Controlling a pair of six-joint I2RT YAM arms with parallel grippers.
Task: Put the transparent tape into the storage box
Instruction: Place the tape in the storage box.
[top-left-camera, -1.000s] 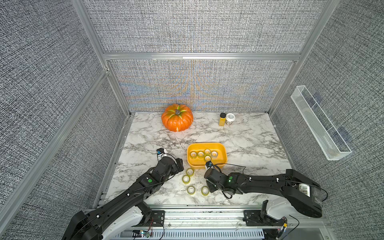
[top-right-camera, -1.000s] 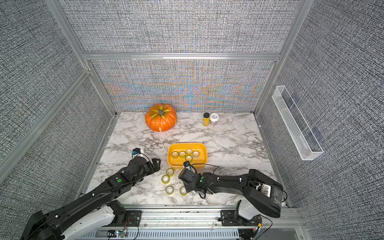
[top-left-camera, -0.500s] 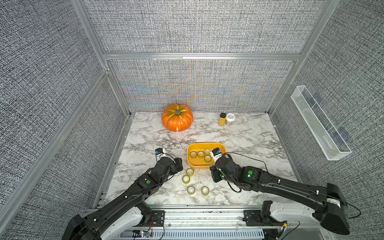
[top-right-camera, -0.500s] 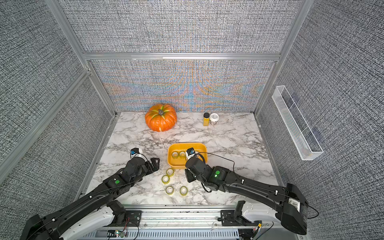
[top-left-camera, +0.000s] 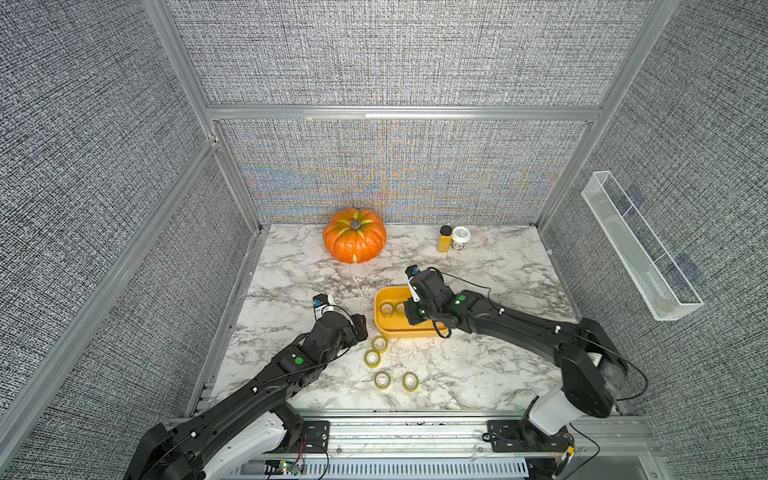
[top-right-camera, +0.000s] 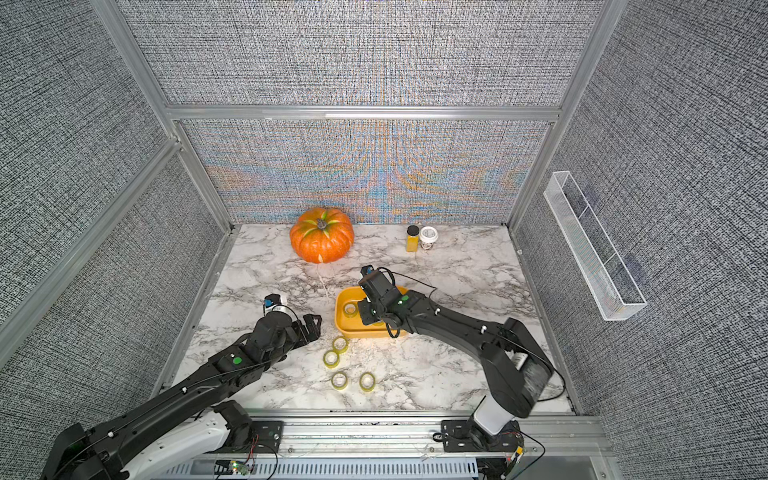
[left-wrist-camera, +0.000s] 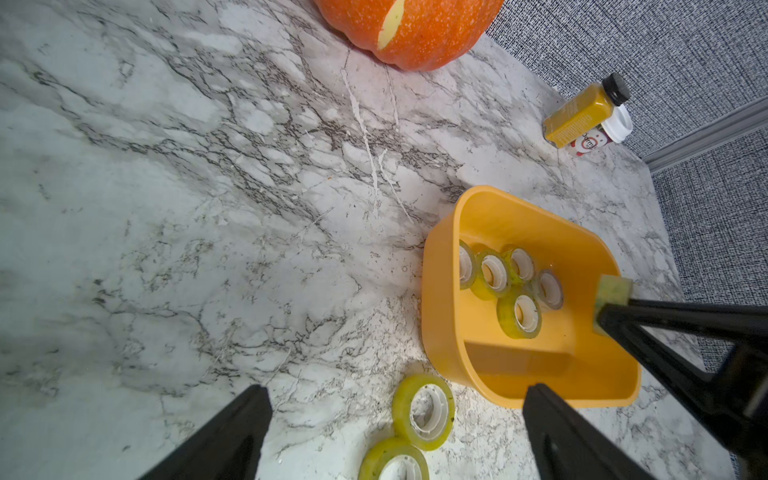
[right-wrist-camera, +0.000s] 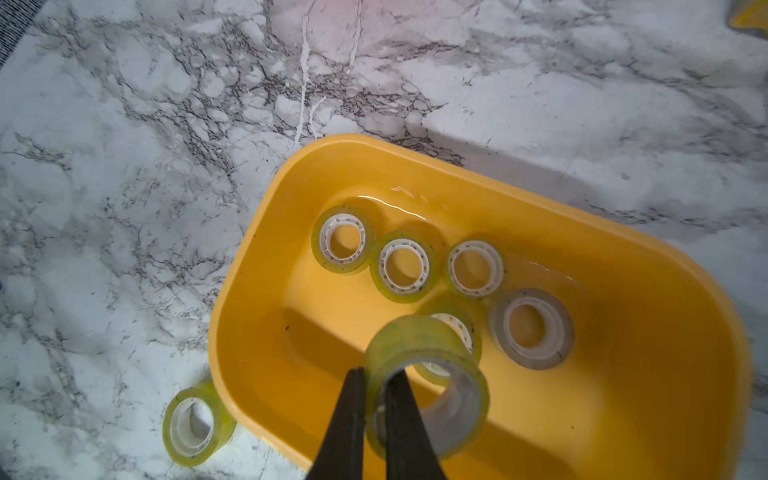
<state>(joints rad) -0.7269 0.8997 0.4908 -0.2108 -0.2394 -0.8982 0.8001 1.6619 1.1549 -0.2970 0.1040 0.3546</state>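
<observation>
The right gripper was clenched on one roll of transparent tape, one finger inside the ring and one outside its wall. It held the roll on edge over the yellow-orange storage box. Five more rolls lay flat on the box floor. In both top views the box sat just below the frame's centre, partly under the right wrist. Four loose rolls lay on the marble table just below the box, towards the lower middle. The left gripper stood released and empty, jaws spread wide, just left of the box. A pumpkin, a yellow bottle and a white-lidded jar stood by the back wall.
</observation>
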